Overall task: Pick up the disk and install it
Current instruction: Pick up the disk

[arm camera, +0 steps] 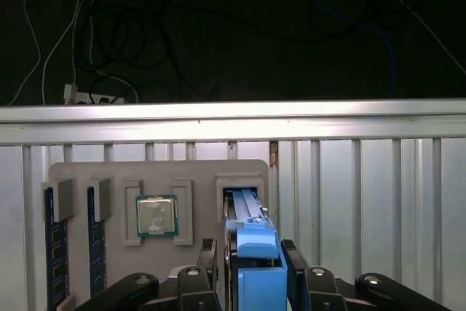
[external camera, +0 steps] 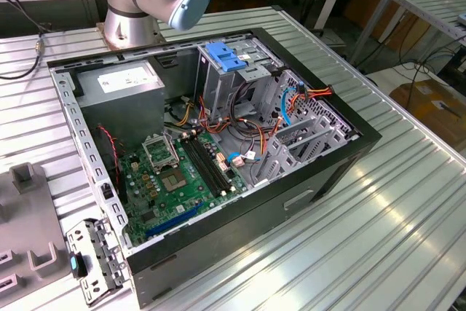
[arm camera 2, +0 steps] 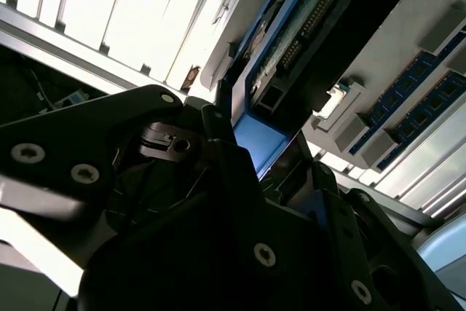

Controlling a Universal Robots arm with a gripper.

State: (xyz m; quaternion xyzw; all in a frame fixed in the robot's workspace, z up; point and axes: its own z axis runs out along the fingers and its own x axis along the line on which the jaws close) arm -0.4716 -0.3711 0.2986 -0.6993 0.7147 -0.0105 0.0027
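Between the black fingers of the claw (arm camera: 250, 251) sits the disk (arm camera: 261, 285), not yet pinched on its flat sides, as the claw is still part open. The disk stands on edge directly over an upright slot (arm camera: 244, 186) in a grey tray (arm camera: 189, 172); whether its lower end has cleared the slot I cannot tell. Beside that slot the tray holds a square processor chip (arm camera: 156, 215) in its own recess, and further along two memory sticks (arm camera: 51, 253) stand on edge. The tray lies on a slatted metal counter (arm camera: 364, 202), and past the counter's far rail loose cables (arm camera: 109, 41) hang in the dark. Nothing stands between the claw and the tray. In the exterior view the open computer case (external camera: 320, 172) lies on the counter with its motherboard (external camera: 182, 180) exposed, a grey power supply box (external camera: 120, 85) at the far end and a blue handle piece (external camera: 226, 56) on top of the drive cage. The arm's base (external camera: 127, 20) stands behind the case. In both wrist views the disk shows blue plastic rails; the second wrist view adds a green circuit board and connector along one side (arm camera 2: 291, 49).
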